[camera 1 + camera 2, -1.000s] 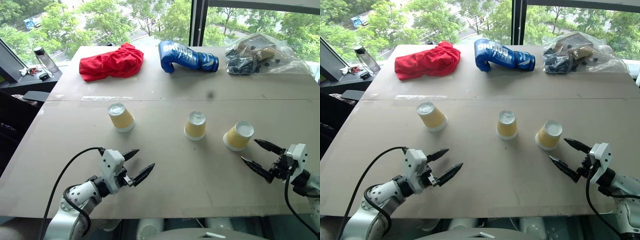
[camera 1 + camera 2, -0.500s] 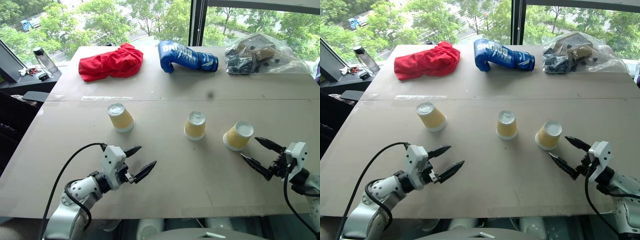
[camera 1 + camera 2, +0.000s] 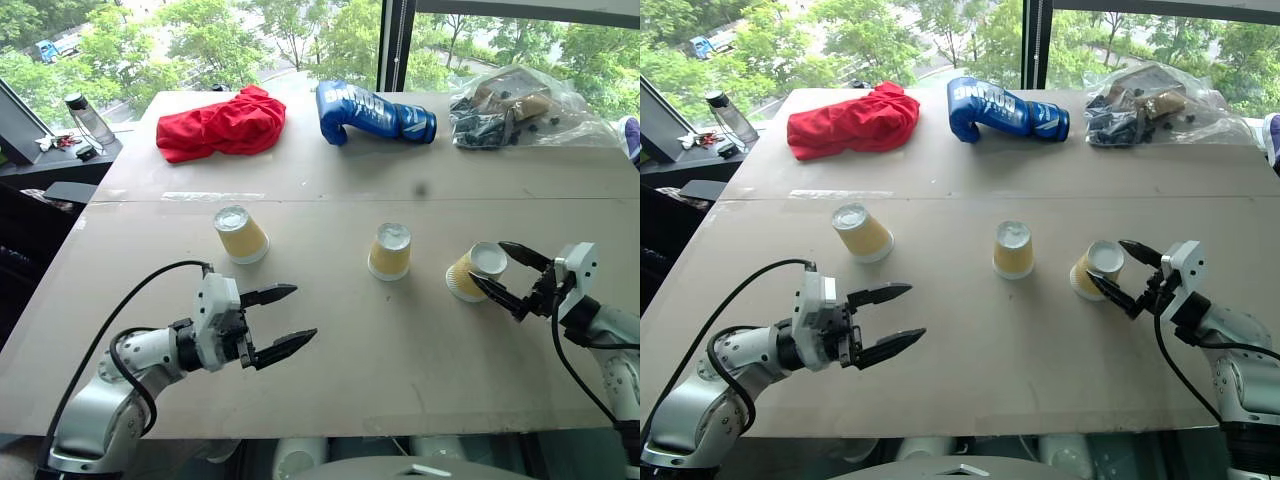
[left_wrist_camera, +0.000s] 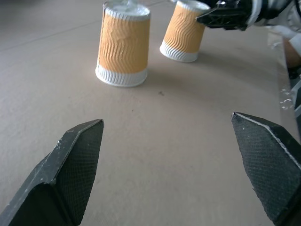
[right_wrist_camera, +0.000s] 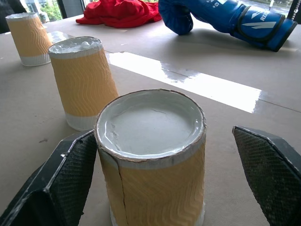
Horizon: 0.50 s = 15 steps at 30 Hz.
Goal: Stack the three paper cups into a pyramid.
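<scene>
Three paper cups stand upside down, spaced along my table. My right gripper straddles the rightmost cup, jaws spread, unclenched; my left gripper hovers released, empty.

Two black textured fingertips of the left end effector stand wide apart, with bare tan bench between them. Beyond them two paper cups stand upside down, well apart from the fingers: the nearer cup upright, the farther cup upright too. The right end effector, black, sits just beside the farther cup's top.
</scene>
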Each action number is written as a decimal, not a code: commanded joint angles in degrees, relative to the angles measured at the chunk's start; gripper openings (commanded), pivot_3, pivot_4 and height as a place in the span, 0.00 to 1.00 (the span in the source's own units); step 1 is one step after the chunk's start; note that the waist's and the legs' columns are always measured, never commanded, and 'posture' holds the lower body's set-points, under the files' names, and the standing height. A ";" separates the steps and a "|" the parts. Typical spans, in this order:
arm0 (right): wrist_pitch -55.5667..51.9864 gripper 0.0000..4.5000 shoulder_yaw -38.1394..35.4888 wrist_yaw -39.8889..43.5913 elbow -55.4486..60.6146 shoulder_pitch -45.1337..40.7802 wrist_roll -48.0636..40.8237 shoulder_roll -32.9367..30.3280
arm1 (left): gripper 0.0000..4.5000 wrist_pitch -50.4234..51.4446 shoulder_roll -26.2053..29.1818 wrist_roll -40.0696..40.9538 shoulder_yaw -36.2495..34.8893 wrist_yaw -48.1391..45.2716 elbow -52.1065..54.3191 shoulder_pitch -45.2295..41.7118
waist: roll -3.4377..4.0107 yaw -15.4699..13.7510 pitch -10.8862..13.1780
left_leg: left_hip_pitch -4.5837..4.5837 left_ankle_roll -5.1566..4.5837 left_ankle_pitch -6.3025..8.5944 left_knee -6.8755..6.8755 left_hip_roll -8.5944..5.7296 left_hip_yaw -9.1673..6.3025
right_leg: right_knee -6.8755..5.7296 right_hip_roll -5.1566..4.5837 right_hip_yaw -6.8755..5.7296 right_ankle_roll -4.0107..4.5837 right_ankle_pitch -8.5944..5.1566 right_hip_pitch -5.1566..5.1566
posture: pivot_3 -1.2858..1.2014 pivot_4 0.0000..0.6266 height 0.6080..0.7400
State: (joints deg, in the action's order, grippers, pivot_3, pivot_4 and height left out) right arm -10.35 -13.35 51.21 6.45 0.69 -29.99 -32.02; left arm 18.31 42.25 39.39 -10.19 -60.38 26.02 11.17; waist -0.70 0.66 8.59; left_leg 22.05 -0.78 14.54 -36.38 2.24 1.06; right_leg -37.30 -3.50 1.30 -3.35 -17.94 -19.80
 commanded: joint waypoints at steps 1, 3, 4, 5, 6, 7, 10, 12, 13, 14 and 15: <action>-2.09 1.00 -0.13 -0.74 4.08 -1.21 -1.96 -0.18 | 0.99 1.57 2.39 3.96 -3.17 -2.37 1.86 -2.40 | 0.01 0.00 0.01 | 0.00 0.00 0.00 0.00 0.00 0.00 | -0.01 0.01 0.00 0.00 0.00 -0.01 | 0.52 0.24 1.00; -2.51 1.00 0.14 -0.82 4.46 -1.38 -1.84 -0.11 | 0.99 2.29 3.25 4.55 -3.69 -2.91 1.59 -3.66 | 0.01 0.02 0.02 | 0.00 0.00 0.00 0.00 0.00 0.00 | -0.03 0.03 0.00 -0.01 0.00 -0.01 | 0.52 0.24 1.00; -2.70 1.00 0.23 -0.87 4.56 -1.52 -1.84 -0.04 | 0.99 2.38 3.70 4.45 -3.73 -3.33 1.45 -4.13 | 0.01 0.02 0.02 | -0.02 0.00 0.00 0.00 0.00 0.00 | -0.04 0.04 0.01 -0.01 0.00 0.00 | 0.52 0.24 1.00; -2.54 0.88 0.30 -0.73 4.65 -1.66 -1.80 0.05 | 1.00 2.48 4.04 4.40 -3.84 -3.73 1.31 -4.47 | 0.00 0.03 0.02 | -0.02 0.00 0.00 0.00 -0.01 0.01 | -0.04 0.04 0.02 -0.01 0.00 0.00 | 0.52 0.24 1.00; -2.47 0.81 0.34 -0.64 4.76 -1.74 -1.82 0.10 | 1.00 2.54 4.25 4.35 -4.00 -4.01 1.14 -4.70 | 0.00 0.03 0.02 | -0.02 0.00 0.00 -0.01 -0.01 0.01 | -0.03 0.05 0.02 -0.01 0.00 0.00 | 0.52 0.24 1.00; -2.05 0.71 0.59 -0.20 4.93 -1.72 -1.53 -0.09 | 1.00 2.55 4.41 4.25 -4.18 -4.28 0.93 -4.88 | 0.00 0.04 0.03 | -0.02 0.00 0.00 -0.01 -0.01 0.02 | -0.03 0.05 0.02 -0.01 0.00 -0.01 | 0.52 0.24 1.00; -2.05 0.50 1.24 0.29 5.64 -1.61 -1.48 -0.18 | 1.00 2.53 4.42 4.05 -4.18 -4.59 0.67 -5.20 | -0.01 0.04 0.04 | -0.01 0.00 0.00 -0.01 0.01 0.02 | -0.04 0.08 0.03 -0.02 0.00 -0.02 | 0.52 0.24 1.00; -2.46 0.50 1.83 0.19 6.07 -1.82 -1.39 0.00 | 1.00 2.42 4.24 3.91 -3.92 -4.78 0.85 -5.09 | -0.01 0.05 0.04 | -0.02 0.00 0.00 -0.01 0.01 0.02 | -0.07 0.10 0.04 -0.02 0.00 -0.02 | 0.52 0.24 1.00; -2.49 0.50 2.17 0.23 6.12 -1.99 -1.16 -0.05 | 1.00 2.37 4.15 3.80 -3.79 -4.87 0.97 -5.01 | -0.01 0.05 0.04 | -0.02 0.00 0.00 -0.01 0.02 0.02 | -0.07 0.11 0.04 -0.02 0.00 -0.02 | 0.52 0.24 1.00; -2.13 0.50 2.70 -0.01 6.21 -2.70 -0.86 0.33 | 1.00 2.40 4.07 3.76 -3.64 -4.84 1.22 -4.97 | -0.02 0.06 0.05 | -0.03 0.00 0.00 -0.01 0.02 0.02 | -0.07 0.12 0.05 -0.02 0.00 -0.02 | 0.52 0.24 1.00; -2.01 0.50 3.32 -0.48 6.11 -3.72 -0.50 0.71 | 1.00 2.51 4.04 3.74 -3.45 -4.80 1.35 -5.15 | -0.01 0.09 0.05 | -0.02 0.00 0.00 -0.01 0.03 0.02 | -0.07 0.13 0.05 -0.02 0.00 -0.03 | 0.52 0.24 1.00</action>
State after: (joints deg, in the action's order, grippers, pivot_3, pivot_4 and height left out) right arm -13.17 -10.29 51.02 10.31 -1.26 -30.36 -31.71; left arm 20.97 46.01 42.73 -13.02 -64.80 25.98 6.59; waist -0.72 0.75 8.65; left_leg 22.02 -0.78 14.54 -36.38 2.27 1.09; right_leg -37.38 -3.37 1.38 -3.37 -17.94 -19.84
